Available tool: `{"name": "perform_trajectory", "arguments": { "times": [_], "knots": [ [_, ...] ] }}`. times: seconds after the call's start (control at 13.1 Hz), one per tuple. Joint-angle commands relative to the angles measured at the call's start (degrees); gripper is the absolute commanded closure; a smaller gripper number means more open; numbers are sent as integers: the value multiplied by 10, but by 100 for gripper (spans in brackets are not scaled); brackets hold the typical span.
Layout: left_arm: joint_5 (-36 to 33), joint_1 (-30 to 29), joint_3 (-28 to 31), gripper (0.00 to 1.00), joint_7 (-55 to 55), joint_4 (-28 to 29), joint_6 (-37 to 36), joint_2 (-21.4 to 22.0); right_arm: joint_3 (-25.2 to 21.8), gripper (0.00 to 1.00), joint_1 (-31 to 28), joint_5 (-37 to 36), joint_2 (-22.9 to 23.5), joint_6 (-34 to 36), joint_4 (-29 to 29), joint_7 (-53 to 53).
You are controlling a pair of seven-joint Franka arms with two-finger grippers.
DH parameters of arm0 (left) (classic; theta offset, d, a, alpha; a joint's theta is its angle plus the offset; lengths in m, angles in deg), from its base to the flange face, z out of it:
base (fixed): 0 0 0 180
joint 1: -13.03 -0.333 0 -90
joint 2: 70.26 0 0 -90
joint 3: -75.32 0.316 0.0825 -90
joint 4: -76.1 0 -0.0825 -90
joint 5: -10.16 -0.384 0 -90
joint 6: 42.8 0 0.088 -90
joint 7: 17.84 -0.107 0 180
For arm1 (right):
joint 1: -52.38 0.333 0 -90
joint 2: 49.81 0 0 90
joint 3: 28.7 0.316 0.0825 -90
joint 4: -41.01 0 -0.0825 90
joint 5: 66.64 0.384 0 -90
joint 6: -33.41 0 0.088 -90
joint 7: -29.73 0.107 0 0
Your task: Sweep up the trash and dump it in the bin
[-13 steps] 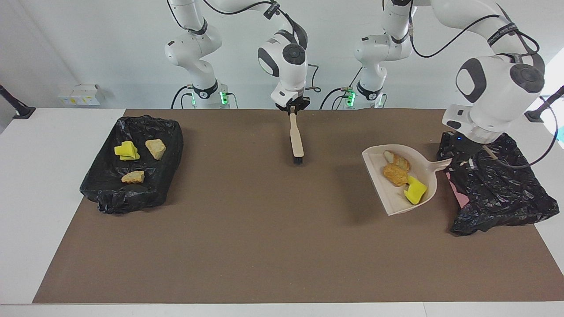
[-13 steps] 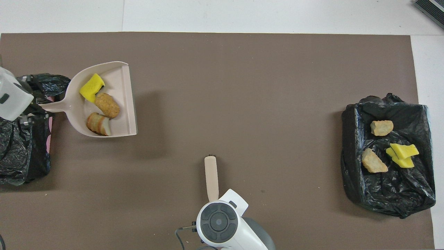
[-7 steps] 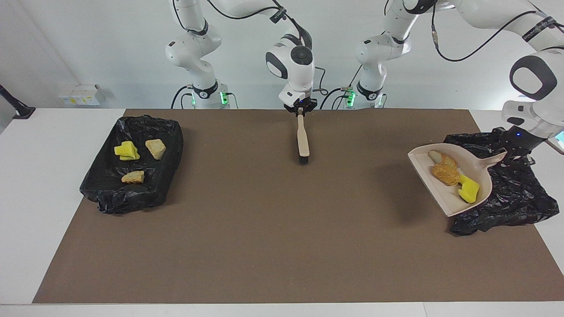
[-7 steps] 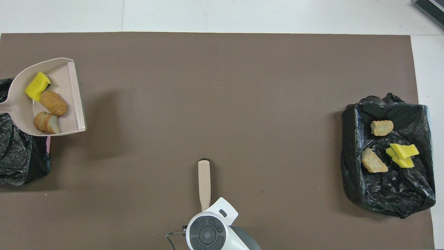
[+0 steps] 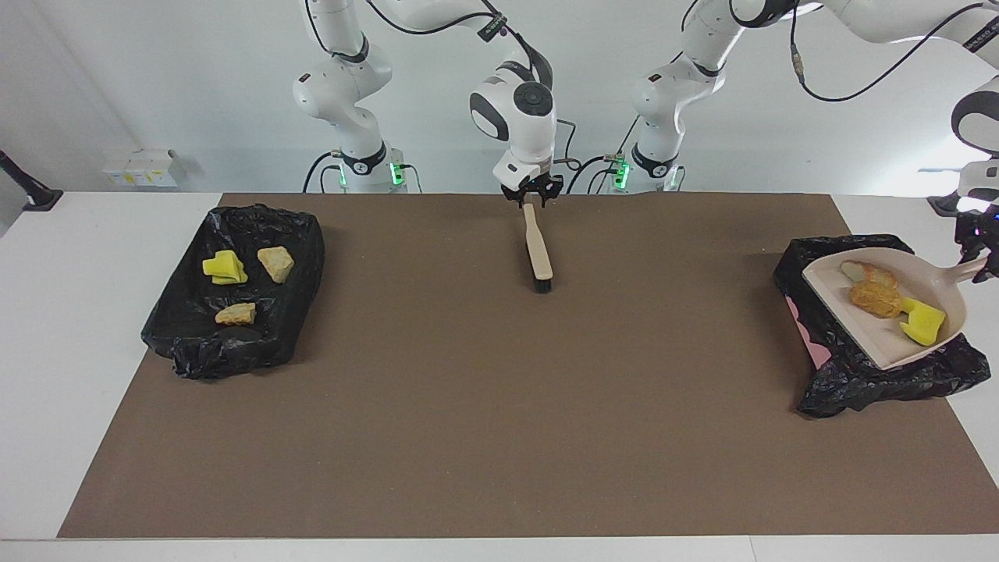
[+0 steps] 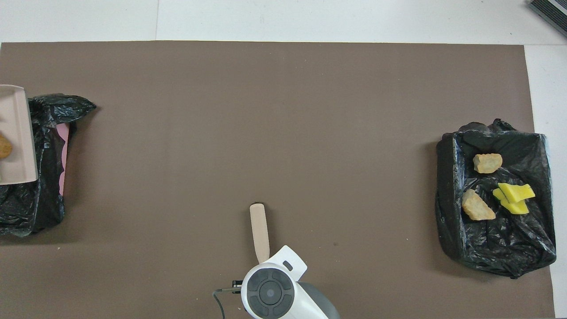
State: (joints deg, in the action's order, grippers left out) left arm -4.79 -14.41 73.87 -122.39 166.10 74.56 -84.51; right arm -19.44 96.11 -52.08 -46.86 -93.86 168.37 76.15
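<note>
My left gripper (image 5: pixel 979 264) is shut on the handle of the beige dustpan (image 5: pixel 866 332) and holds it tilted over the black-bagged bin (image 5: pixel 858 382) at the left arm's end. In the pan lie a yellow sponge chunk (image 5: pixel 922 322), a brown lump (image 5: pixel 876 298) and a bread slice (image 5: pixel 858 273). The overhead view shows only the pan's edge (image 6: pixel 15 133). My right gripper (image 5: pixel 532 195) is opening around the handle of the beige brush (image 5: pixel 537 250), whose bristles rest on the mat. A second black-bagged bin (image 5: pixel 234 343) holds yellow sponge (image 5: pixel 224 268) and tan lumps (image 5: pixel 275 263).
A brown mat (image 5: pixel 468 406) covers the white table. The second bin (image 6: pixel 496 239) stands at the right arm's end. A pink rim (image 5: pixel 804 332) shows under the first bin's bag. Small white boxes (image 5: pixel 144 166) sit off the mat near the robots.
My left gripper has carried the loaded dustpan toward the left arm's end, from over the mat to over the bin. My right gripper has shifted the brush slightly.
</note>
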Motion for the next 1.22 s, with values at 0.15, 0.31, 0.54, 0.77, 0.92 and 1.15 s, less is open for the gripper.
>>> {"name": "perform_trajectory", "arguments": {
  "times": [0.15, 0.31, 0.54, 0.77, 0.92, 1.15],
  "knots": [
    [-166, 5, 6, 100, 0, 12, 31, 3, 1, 45, -139, 1, -111, 100, -28, -49],
    [-226, 14, 6, 100, 32, 18, 28, 8, 0, 31, -201, 0, -138, 166, -54, -108],
    [-329, 25, 6, 100, 67, 29, 28, 19, 1, 0, -312, -1, -139, 243, -129, -171],
    [-372, 35, 6, 100, 121, 93, 24, 65, 1, 0, -382, -15, -131, 299, -190, -226],
    [-423, 41, 5, 100, 161, 128, 24, 89, 1, 0, -407, -61, -104, 343, -258, -250],
    [-507, 66, 5, 100, 181, 137, 2, 106, 1, 0, -415, -164, -27, 435, -410, -305]
  ]
}}
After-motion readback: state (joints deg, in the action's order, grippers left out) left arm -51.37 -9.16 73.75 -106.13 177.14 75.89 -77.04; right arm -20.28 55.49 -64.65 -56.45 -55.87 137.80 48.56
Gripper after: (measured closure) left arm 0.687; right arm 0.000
